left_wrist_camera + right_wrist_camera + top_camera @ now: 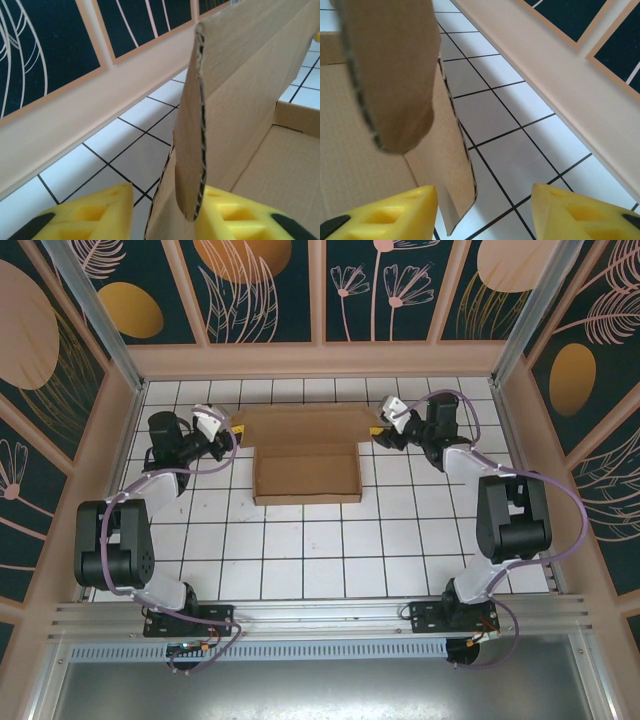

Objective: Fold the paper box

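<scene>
I find nothing to read from here: the paper box is plain brown cardboard, with no print, label, brand or number.

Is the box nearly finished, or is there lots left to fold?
Roughly midway, I'd guess. Done: the paper box has raised walls around its near part, like a tray. In hand: the open left tool and right tool sit at the far corners by the left flap and right flap. Left: tucking those flaps and closing the far panel over the tray.
</scene>
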